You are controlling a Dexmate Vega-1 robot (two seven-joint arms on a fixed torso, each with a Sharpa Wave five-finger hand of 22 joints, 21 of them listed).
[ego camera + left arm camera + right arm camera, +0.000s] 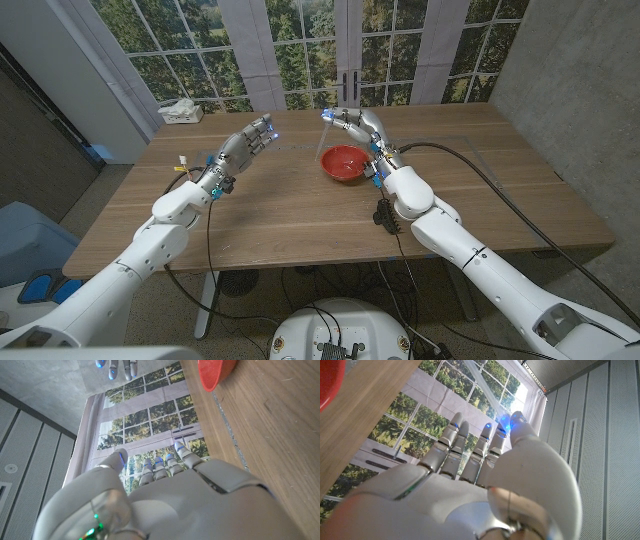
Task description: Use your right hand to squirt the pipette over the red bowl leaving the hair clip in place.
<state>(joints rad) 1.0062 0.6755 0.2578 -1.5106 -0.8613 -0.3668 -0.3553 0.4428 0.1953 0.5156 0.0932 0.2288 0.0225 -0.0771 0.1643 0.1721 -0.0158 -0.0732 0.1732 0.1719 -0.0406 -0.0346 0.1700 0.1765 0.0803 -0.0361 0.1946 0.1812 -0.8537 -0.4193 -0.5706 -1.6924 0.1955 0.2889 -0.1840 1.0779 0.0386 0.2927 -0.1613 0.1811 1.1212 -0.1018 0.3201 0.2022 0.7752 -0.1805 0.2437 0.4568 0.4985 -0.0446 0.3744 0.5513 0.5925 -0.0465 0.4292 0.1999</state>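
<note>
My fingers (487, 435) pinch a clear pipette (487, 390) between thumb and fingertip on my right hand (358, 125), which hangs raised above the far rim of the red bowl (343, 162). In the right wrist view the slim translucent tube slants away from the fingertips across the window panes; in the head view it is a pale sliver pointing down toward the bowl. The bowl sits on the wooden tabletop (300, 215), just beyond my right forearm. My left hand (250, 138) is raised over the tabletop well apart from the bowl, fingers apart and holding nothing. I can make out the black hair clip; it is on the tabletop by my right forearm. By my reading, the pickup is done and the squirt is the step in hand. The next move calls for a gentle squeeze on the bulb with the tip kept over the bowl's hollow, and no sweeping sideways that might disturb anything lying on the tabletop.
</note>
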